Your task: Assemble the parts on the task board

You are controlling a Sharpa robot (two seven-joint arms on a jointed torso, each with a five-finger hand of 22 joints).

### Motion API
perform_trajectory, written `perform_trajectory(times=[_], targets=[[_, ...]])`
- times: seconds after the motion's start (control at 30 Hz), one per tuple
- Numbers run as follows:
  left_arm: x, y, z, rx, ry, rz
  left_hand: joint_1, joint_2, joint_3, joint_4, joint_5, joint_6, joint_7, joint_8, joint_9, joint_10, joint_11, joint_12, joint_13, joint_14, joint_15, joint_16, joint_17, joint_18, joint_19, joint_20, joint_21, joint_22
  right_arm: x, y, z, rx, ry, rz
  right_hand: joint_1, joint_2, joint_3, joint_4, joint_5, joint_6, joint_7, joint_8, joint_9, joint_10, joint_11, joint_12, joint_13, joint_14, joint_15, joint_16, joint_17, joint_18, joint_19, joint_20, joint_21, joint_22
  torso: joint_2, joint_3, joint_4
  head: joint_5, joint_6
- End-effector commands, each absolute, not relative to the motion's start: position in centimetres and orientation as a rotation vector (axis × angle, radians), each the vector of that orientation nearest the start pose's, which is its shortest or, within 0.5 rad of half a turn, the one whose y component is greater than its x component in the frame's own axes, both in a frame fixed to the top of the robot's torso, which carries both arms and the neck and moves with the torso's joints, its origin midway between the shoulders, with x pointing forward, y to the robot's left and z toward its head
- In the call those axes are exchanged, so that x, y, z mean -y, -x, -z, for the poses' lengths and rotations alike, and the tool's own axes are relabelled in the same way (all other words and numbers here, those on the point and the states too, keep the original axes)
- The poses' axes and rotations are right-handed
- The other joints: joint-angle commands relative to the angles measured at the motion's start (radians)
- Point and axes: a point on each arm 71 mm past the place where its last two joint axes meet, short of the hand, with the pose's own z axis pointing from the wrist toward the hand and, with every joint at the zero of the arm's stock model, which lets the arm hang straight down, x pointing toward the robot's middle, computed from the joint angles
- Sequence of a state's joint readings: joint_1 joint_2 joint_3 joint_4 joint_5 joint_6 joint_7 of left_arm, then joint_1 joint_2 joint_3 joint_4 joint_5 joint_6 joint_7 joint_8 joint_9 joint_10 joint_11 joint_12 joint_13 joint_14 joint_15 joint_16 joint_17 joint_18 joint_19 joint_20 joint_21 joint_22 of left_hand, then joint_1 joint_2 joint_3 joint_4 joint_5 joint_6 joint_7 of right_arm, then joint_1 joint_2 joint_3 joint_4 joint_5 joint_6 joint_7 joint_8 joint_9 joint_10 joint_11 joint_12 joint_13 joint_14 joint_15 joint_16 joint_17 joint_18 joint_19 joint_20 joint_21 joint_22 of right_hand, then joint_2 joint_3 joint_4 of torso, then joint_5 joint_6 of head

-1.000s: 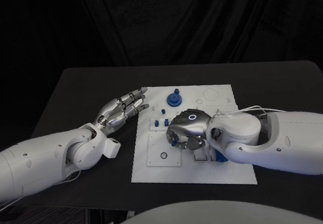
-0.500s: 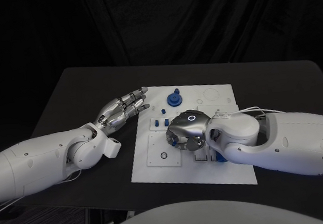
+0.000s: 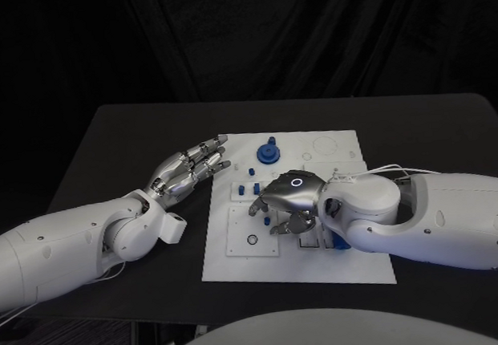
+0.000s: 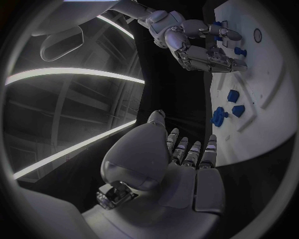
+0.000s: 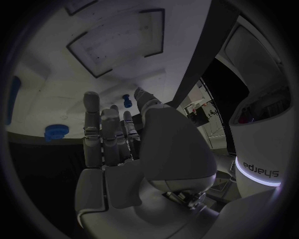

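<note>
Two hands showed: my right hand [image 3: 288, 203] hung over the task board [image 3: 268, 263] mid-counter, fingers curled, whether pinching a part I couldn't tell; the left hand [image 3: 188, 168] lay spread and empty beside it. I judged a slow, square descent best. One tall blue part [image 3: 270, 151] stood at the far end, with roughly three small pegs [image 3: 241, 189] nearer.

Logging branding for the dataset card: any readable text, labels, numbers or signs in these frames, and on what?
"sharpa", seen rotated, on the robot's white body panel above a lit strip, in the right wrist view.
A glowing ring, a sign and no letters, on the back of the right hand in the head view.
No text can be made out on the task board, its blue parts or the left hand.
</note>
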State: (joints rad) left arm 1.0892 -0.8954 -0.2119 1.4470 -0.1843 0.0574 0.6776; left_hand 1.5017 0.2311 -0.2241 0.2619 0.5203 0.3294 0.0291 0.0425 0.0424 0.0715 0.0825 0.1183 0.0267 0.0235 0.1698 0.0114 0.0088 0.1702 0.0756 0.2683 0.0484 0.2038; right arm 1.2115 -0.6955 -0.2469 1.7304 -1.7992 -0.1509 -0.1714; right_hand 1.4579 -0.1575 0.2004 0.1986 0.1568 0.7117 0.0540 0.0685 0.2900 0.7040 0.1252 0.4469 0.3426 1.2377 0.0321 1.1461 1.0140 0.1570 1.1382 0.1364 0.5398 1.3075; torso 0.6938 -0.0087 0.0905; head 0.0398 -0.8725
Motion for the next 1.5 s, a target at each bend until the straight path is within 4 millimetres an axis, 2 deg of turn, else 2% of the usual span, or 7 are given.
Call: perform_trajectory(times=[0.03, 0.33, 0.43, 0.57, 0.87, 1.13, 1.5], targets=[[-23.9, -43.5, 27.1, -1.578, 0.887, 1.824, 0.010, -0.001, 0.000, -0.007, 0.005, -0.001, 0.007, -0.003, 0.001, -0.006, 0.001, -0.004, -0.002, 0.002, 0.008, -0.001, -0.001, 0.000, 0.000, 0.006, -0.005, -0.002, 7.9, -38.6, 23.3, -1.695, 0.762, -0.737, 0.012, 0.005, -0.022, 0.012, -0.005, -0.009, -0.005, 0.005, -0.011, -0.038, 0.000, 0.026, 0.016, -0.016, 0.000, -0.006, -0.008, 0.015, -0.013, 0.002, -0.033, 0.021, -0.001, 0.0004, 0.0000, -0.001, 0.000], [-24.1, -43.4, 27.2, -1.577, 0.891, 1.815, 0.011, 0.000, 0.001, -0.008, 0.006, 0.000, 0.009, -0.002, 0.001, -0.007, 0.000, -0.004, -0.002, 0.001, 0.008, -0.001, -0.001, 0.000, 0.000, 0.007, -0.005, -0.002, 10.1, -38.8, 21.4, -1.582, 0.671, -0.766, 0.028, 0.005, -0.047, 0.043, -0.007, -0.001, 0.002, 0.014, -0.028, -0.075, -0.001, 0.084, 0.041, 0.003, -0.002, 0.021, 0.014, 0.010, 0.018, 0.000, -0.003, 0.035, -0.001, 0.0004, 0.0001, 0.001, 0.000], [-24.3, -43.4, 27.2, -1.575, 0.893, 1.810, 0.011, 0.000, 0.001, -0.008, 0.006, 0.000, 0.009, -0.002, 0.001, -0.007, 0.000, -0.004, -0.002, 0.001, 0.008, -0.001, -0.001, 0.000, 0.000, 0.007, -0.005, -0.002, 11.4, -39.5, 19.8, -1.558, 0.639, -0.735, 0.071, 0.028, -0.023, 0.033, 0.134, 0.036, 0.015, 0.032, -0.032, -0.053, -0.003, 0.120, 0.045, 0.023, -0.006, 0.035, 0.026, 0.005, 0.047, -0.005, 0.028, 0.046, -0.002, 0.0011, -0.0016, 0.005, 0.000], [-24.4, -43.3, 27.1, -1.571, 0.894, 1.802, 0.011, 0.000, 0.001, -0.009, 0.007, 0.003, 0.010, -0.002, 0.002, -0.006, 0.000, -0.003, -0.001, 0.001, 0.008, -0.001, -0.001, 0.000, 0.000, 0.007, -0.005, -0.002, 13.5, -40.5, 17.9, -1.574, 0.580, -0.678, 0.072, 0.033, -0.015, 0.037, 0.154, 0.048, 0.016, 0.037, -0.037, -0.038, -0.005, 0.127, 0.039, 0.042, -0.005, 0.050, 0.042, -0.001, 0.069, -0.006, 0.065, 0.056, -0.003, 0.0017, -0.0021, 0.002, 0.000], [-24.5, -43.3, 26.9, -1.522, 0.877, 1.796, 0.010, 0.000, -0.001, -0.001, 0.009, 0.039, 0.010, 0.004, 0.007, 0.009, -0.005, 0.017, 0.002, -0.001, -0.021, -0.002, -0.001, 0.009, 0.002, -0.006, -0.003, -0.001, 18.4, -42.5, 16.6, -1.705, 0.406, -0.564, 0.015, 0.024, -0.039, 0.079, 0.118, 0.052, 0.014, 0.035, -0.060, -0.094, 0.009, 0.067, -0.023, 0.083, 0.004, 0.084, 0.076, -0.011, 0.113, 0.001, 0.126, 0.069, -0.011, 0.0007, -0.0016, -0.015, 0.000], [-24.8, -43.3, 26.5, -1.458, 0.852, 1.776, 0.023, -0.011, -0.007, 0.019, 0.017, 0.042, -0.023, 0.000, 0.005, 0.020, 0.007, 0.036, 0.004, -0.016, -0.085, -0.008, -0.006, -0.013, -0.010, -0.101, -0.009, -0.026, 21.0, -42.8, 18.7, -1.779, 0.302, -0.537, -0.010, 0.008, -0.059, 0.093, 0.046, 0.074, 0.034, 0.036, -0.088, -0.078, 0.023, 0.011, -0.100, 0.103, 0.028, 0.104, 0.093, -0.017, 0.135, 0.020, 0.154, 0.074, -0.012, -0.0041, -0.0004, -0.015, 0.000], [-25.0, -43.4, 26.6, -1.454, 0.852, 1.769, 0.027, -0.009, -0.007, 0.021, 0.021, 0.029, -0.025, -0.002, 0.003, 0.009, 0.003, 0.027, 0.002, -0.023, -0.079, -0.011, -0.009, -0.034, -0.020, -0.113, -0.015, -0.051, 21.3, -41.7, 20.7, -1.824, 0.280, -0.562, -0.040, 0.004, -0.068, 0.094, -0.002, 0.103, 0.064, 0.041, -0.116, 0.048, 0.016, -0.016, -0.161, 0.122, 0.028, 0.119, 0.104, -0.018, 0.159, 0.024, 0.186, 0.081, -0.005, 0.0011, 0.0026, -0.025, 0.000]])
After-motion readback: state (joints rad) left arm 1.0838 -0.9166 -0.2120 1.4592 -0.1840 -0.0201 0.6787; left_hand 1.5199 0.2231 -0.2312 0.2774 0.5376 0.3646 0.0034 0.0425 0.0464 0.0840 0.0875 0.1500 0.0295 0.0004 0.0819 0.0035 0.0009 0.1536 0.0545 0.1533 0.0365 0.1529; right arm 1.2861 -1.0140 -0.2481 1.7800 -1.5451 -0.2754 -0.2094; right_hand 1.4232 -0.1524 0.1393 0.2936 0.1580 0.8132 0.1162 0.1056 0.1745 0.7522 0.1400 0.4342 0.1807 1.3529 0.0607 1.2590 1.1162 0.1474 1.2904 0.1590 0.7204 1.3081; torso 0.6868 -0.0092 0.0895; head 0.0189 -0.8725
